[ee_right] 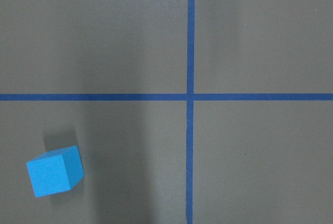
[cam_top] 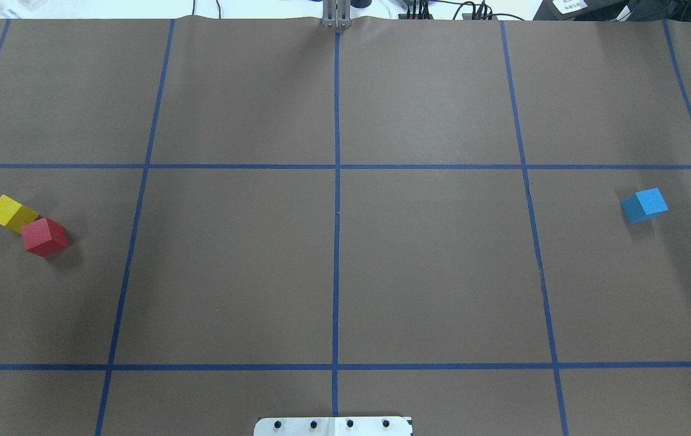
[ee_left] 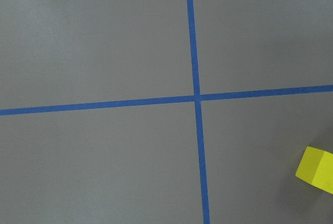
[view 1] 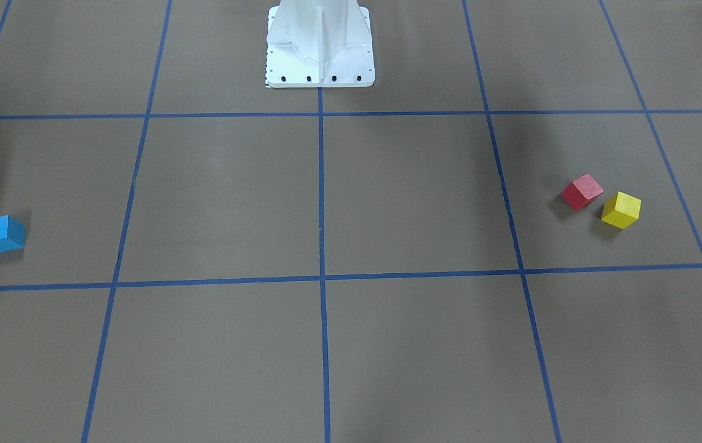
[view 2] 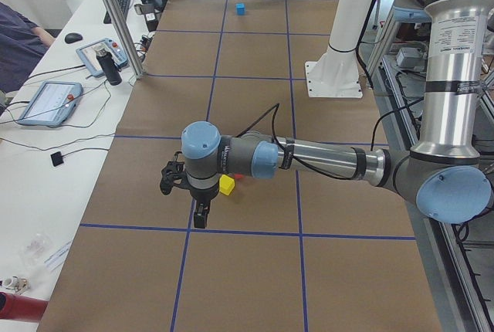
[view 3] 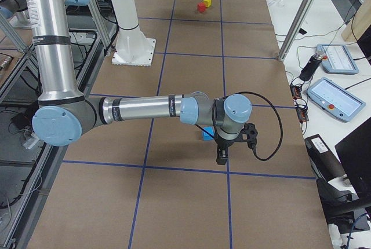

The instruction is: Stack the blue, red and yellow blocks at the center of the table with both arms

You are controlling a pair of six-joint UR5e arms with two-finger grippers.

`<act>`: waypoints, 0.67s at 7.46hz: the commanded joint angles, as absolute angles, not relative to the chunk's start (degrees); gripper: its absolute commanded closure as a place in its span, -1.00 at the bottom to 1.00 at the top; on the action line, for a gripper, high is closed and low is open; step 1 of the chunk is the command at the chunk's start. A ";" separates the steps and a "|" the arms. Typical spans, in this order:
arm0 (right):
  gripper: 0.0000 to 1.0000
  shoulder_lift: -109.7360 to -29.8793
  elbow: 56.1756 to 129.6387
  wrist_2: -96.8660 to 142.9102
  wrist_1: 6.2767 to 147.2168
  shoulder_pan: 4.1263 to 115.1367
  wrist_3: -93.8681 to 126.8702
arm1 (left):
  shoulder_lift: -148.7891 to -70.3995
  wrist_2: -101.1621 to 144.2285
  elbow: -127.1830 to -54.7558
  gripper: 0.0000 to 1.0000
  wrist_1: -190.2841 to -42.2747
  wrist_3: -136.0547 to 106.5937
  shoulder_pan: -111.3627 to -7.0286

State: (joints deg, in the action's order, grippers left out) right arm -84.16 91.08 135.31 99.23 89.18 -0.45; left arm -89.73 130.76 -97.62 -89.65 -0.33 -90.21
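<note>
The blue block (cam_top: 644, 204) sits alone far out on the robot's right of the worktop (cam_top: 430, 272). The red block (cam_top: 45, 237) and yellow block (cam_top: 11, 212) sit just beside each other far left. The left fingers (view 2: 201, 215) and right fingers (view 3: 221, 157) hang above the worktop, and I cannot tell their spread.

The red block (cam_top: 45, 237) and yellow block (cam_top: 12, 213) sit corner to corner, perhaps touching, leaving little finger room between; the blue block (cam_top: 644, 204) stands free all round.
</note>
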 commanded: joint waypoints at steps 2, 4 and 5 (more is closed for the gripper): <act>-0.99 -84.11 90.97 135.26 99.14 89.21 -0.62 | -89.91 130.78 -97.73 -1.00 -89.74 -0.26 -90.18; -0.99 -84.46 93.40 135.35 99.14 89.38 -0.62 | -90.70 130.52 -97.74 -1.00 -89.65 -0.26 -90.09; -0.99 -84.38 95.78 135.44 98.97 89.04 -0.62 | -90.88 130.52 -98.08 -1.00 -89.56 -0.26 -89.83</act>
State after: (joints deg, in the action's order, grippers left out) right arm -84.34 93.13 135.34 99.10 89.23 -0.65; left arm -90.52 130.59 -97.84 -89.68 -0.26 -90.04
